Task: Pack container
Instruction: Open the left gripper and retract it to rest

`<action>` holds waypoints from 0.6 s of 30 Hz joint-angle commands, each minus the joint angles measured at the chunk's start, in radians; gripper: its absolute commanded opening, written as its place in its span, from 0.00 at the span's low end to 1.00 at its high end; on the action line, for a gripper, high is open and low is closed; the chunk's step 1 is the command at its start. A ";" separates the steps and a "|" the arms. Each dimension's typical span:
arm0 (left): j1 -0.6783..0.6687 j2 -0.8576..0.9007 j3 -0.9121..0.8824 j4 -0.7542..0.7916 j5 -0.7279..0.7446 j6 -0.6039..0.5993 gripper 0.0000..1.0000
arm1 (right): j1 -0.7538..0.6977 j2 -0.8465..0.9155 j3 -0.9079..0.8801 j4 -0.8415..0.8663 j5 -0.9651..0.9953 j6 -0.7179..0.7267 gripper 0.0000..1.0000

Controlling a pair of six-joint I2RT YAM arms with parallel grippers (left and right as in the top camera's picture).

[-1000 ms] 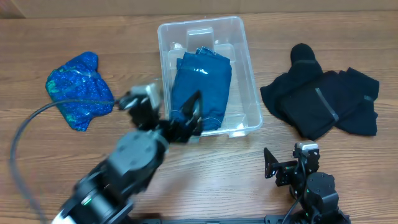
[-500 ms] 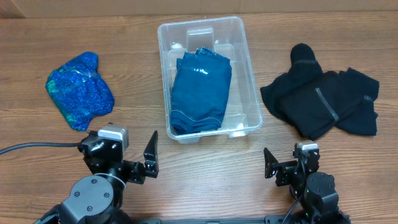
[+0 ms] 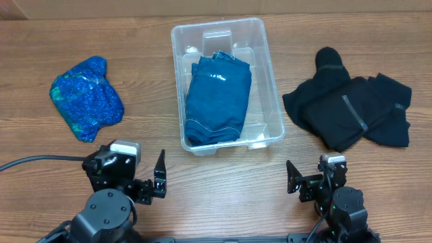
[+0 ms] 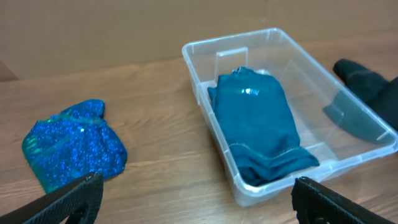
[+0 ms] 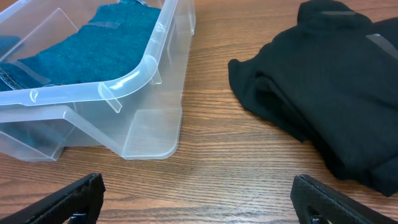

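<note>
Where the container (image 3: 268,67) lies: mid-table (image 3: 229,192), beyond both arms and between them, its long axis running away from me. A folded blue garment (image 3: 217,98) lies inside along that same axis.
Left gripper (image 4: 198,182): jaws spread wide, nothing held, at the near edge just left of the container's near end.
Right gripper (image 5: 198,180): also spread and empty, at the near edge to the right of the container.
Left-side item: sparkly blue cloth (image 3: 86,98), ahead and to the left of the left gripper, well apart from the container.
Right-side item: black garment (image 3: 351,111), ahead and to the right of the right gripper, its long axis across the table, near the container's right wall with bare wood between them.
Nearer arm: each cloth sits on its own arm's side, so I judge either arm could load next.
Left wrist adds: the container's open interior and the sparkly cloth together.
Right wrist adds: the container's near corner low down and the black garment's folded edge.
Unclear: small white bits in the container's corners; I can't tell what they are.
</note>
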 commanded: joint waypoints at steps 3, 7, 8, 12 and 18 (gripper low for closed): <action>0.011 -0.002 0.007 -0.158 0.001 0.014 1.00 | -0.004 -0.012 -0.018 0.003 0.010 -0.007 1.00; 0.159 -0.006 0.002 -0.152 0.161 0.014 1.00 | -0.004 -0.012 -0.018 0.003 0.010 -0.007 1.00; 0.220 -0.010 -0.011 -0.137 0.202 0.014 1.00 | -0.004 -0.012 -0.018 0.003 0.010 -0.007 1.00; 0.409 -0.090 -0.150 -0.024 0.343 0.019 1.00 | -0.004 -0.012 -0.018 0.003 0.010 -0.007 1.00; 0.500 -0.301 -0.401 0.160 0.425 0.041 1.00 | -0.004 -0.012 -0.018 0.004 0.010 -0.007 1.00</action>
